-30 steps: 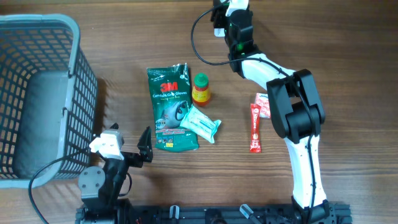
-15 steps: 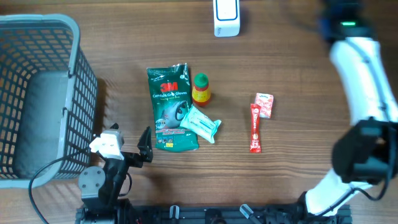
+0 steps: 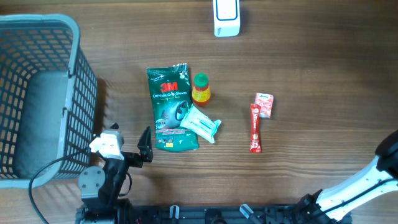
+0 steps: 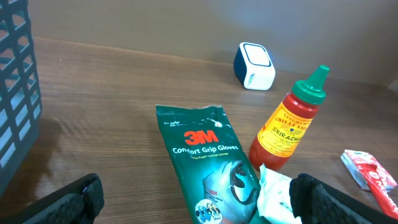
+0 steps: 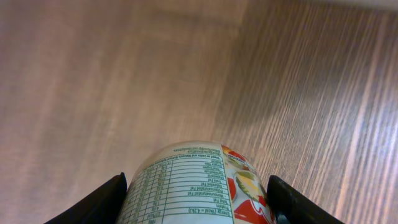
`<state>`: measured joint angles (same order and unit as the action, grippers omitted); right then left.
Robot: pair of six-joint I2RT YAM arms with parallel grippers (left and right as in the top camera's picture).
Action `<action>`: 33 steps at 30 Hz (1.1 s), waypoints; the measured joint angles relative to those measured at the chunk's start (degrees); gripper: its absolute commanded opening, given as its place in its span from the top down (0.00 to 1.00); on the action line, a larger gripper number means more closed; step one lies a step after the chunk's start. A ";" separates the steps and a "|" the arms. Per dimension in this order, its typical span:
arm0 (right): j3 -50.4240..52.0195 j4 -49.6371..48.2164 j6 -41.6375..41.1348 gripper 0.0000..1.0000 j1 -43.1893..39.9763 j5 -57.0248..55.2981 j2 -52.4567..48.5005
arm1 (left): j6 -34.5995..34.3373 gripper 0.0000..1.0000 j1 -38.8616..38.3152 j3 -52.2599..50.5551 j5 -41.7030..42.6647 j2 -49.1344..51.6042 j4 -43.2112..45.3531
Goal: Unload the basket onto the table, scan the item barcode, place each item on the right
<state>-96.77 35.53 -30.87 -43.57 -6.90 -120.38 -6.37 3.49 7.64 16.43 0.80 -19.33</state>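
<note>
Right wrist view: the right gripper (image 5: 196, 202) was clamped on a cylindrical container (image 5: 193, 177), its two dark fingers (image 5: 93, 202) pressed against either side at the bottom of the frame. The label faced the camera, with a nutrition table at left and fruit artwork at right; no barcode could be made out. Bare wooden table (image 5: 93, 74) filled the rest of the frame, somewhat blurred.

Left wrist view: the left gripper (image 4: 199, 208) had its fingers spread fully apart at the lower corners and held nothing. Just beyond them lay a green glove packet (image 4: 208, 162) at lower centre, with a white wipes pack (image 4: 277, 196) overlapping its right edge. A sriracha bottle (image 4: 289, 121) with a green cap stood upright to the right. The white-and-blue scanner (image 4: 254, 65) sat at upper centre, well apart from the bottle.

Overhead view: only part of the right arm (image 3: 379, 171) showed, at the lower right edge. A red sachet (image 3: 254, 127) and a small red-and-white packet (image 3: 264, 104) lay touching, right of centre. A grey basket (image 3: 84, 81) occupied the left side.
</note>
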 measured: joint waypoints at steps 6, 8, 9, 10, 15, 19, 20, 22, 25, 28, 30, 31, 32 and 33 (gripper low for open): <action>-0.15 -1.18 -1.22 0.12 -1.86 1.14 -7.30 | 0.00 0.00 0.00 0.00 0.00 0.00 0.02; -0.11 -1.44 -0.63 0.00 -2.29 1.33 -7.37 | 0.00 0.00 0.00 0.00 0.00 0.00 0.00; -0.13 -1.53 -0.13 0.00 -2.40 1.38 -7.34 | 0.00 0.00 0.00 0.00 0.00 0.00 0.02; -0.13 -1.36 0.55 0.00 -2.40 1.27 -7.34 | 0.00 0.00 0.00 0.00 0.00 0.00 0.00; -0.13 0.26 0.98 0.00 -2.40 0.35 -4.52 | 0.00 0.00 0.00 0.00 0.00 0.00 0.00; -0.13 2.78 -3.02 0.00 -2.38 0.28 6.25 | 0.00 0.00 0.00 0.00 0.00 0.00 0.00; -0.13 4.04 -4.79 0.00 -2.34 0.55 10.03 | 0.00 0.00 0.00 0.00 0.00 0.00 0.00; -0.35 8.50 -7.74 0.00 -2.01 2.71 20.04 | 0.00 0.00 0.00 0.00 0.00 0.00 0.02; -0.83 15.76 -9.53 0.00 0.11 9.33 30.01 | 0.00 0.00 0.00 0.00 0.00 0.00 0.00; -1.38 20.63 -7.39 0.00 4.72 20.22 33.99 | 0.02 0.00 0.00 0.00 0.00 0.00 0.00; -1.33 28.48 -0.20 0.00 10.86 31.21 33.46 | 0.00 0.00 0.00 0.00 0.00 0.00 -0.02; -1.05 31.80 2.56 0.01 12.94 32.87 33.18 | 0.00 0.00 0.00 0.00 0.00 0.00 0.04; -0.13 36.96 7.08 0.00 17.14 34.07 32.81 | 0.00 0.00 0.00 0.00 0.00 0.00 0.00; 1.27 39.30 10.45 0.00 21.94 34.14 32.54 | 0.00 0.00 0.00 0.00 0.00 0.00 0.02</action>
<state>-95.50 74.83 -20.43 -21.63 27.24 -87.83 -6.37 3.49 7.64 16.43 0.80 -19.31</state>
